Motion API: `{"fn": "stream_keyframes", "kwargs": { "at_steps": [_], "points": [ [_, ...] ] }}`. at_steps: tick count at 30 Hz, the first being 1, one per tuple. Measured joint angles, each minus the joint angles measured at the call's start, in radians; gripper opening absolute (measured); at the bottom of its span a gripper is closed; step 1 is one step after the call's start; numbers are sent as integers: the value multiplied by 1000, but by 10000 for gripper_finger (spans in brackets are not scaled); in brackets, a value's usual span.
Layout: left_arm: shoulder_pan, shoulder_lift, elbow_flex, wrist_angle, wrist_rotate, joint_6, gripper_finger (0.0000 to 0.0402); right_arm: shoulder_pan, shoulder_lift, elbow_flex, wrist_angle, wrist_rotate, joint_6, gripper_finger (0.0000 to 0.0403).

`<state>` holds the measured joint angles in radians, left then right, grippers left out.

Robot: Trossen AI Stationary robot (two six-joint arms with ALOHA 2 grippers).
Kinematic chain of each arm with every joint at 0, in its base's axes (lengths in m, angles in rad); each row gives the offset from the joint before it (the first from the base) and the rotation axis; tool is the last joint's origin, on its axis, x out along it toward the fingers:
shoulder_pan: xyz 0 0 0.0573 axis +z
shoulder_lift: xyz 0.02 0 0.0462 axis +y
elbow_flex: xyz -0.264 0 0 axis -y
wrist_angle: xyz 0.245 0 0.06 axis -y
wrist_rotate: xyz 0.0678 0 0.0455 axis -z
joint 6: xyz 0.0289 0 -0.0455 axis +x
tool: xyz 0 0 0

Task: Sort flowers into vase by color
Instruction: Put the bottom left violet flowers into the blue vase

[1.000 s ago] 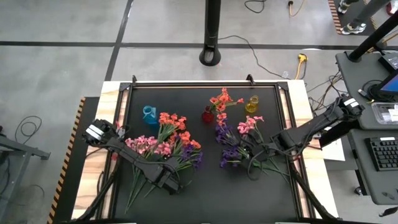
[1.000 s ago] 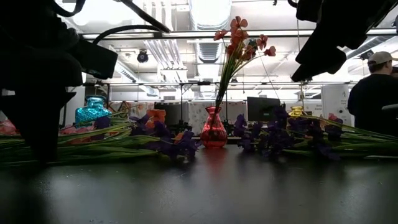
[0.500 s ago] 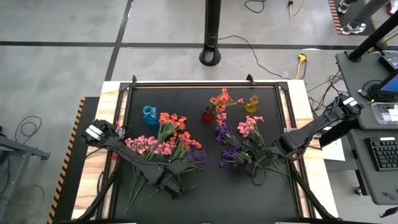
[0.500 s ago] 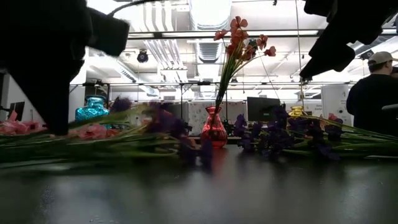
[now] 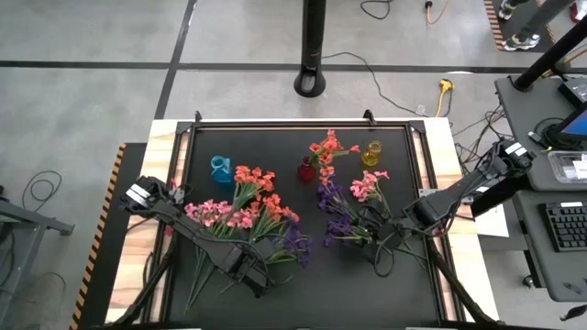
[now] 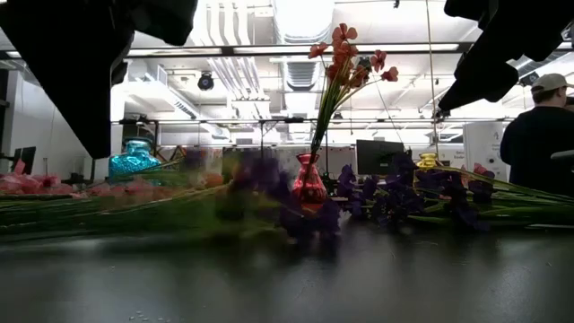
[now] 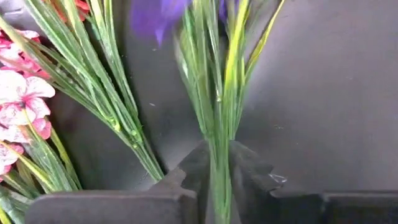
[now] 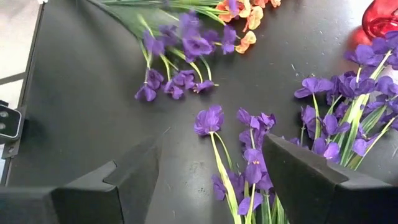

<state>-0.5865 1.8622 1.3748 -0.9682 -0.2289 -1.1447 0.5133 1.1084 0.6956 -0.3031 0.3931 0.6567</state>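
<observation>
Now: left hand point(image 7: 219, 186) pinching a purple sprig point(image 5: 295, 244) by its stem.
Right hand point(image 8: 211, 177) spread above purple flowers point(image 8: 249, 155) on the worktop point(image 5: 367, 293).

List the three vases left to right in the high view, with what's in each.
Blue vase, nothing in it → red vase, holding a coral-red sprig → yellow vase, nothing in it.
</observation>
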Motion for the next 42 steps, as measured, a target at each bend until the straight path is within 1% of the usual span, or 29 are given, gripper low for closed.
{"fn": "stream_keyframes", "kwargs": {
  "at_steps": [4, 8, 12, 15, 19, 24, 29, 37, 42],
  "points": [
    [-2, 0, -16, 39, 1, -2, 102, 0, 0, 0, 0, 0, 0, 271],
    [-6, 0, -19, 52, -2, -4, 165, 0, 0, 0, 0, 0, -1, 271],
    [-15, 0, -32, 52, -60, -11, 227, 0, 0, 0, 0, 0, -2, 270],
    [-15, 0, -51, 67, -81, -38, 255, 0, 0, 0, 0, 1, -2, 272],
    [-14, 0, -92, 114, -91, -61, 264, 0, 4, 0, 0, 2, -2, 274],
    [-14, 0, -125, 129, -113, -96, 257, 0, 6, 0, 0, 2, -2, 274],
    [-14, 0, -157, 239, -113, -90, 252, 0, 6, 0, 0, 2, -2, 269],
    [-14, 0, -178, 251, -130, -95, 252, 0, 6, 0, 0, 2, -2, 271],
    [-14, 60, -167, 275, -123, -94, 252, 0, 6, 0, 0, 3, -2, 270]
  ]
}}
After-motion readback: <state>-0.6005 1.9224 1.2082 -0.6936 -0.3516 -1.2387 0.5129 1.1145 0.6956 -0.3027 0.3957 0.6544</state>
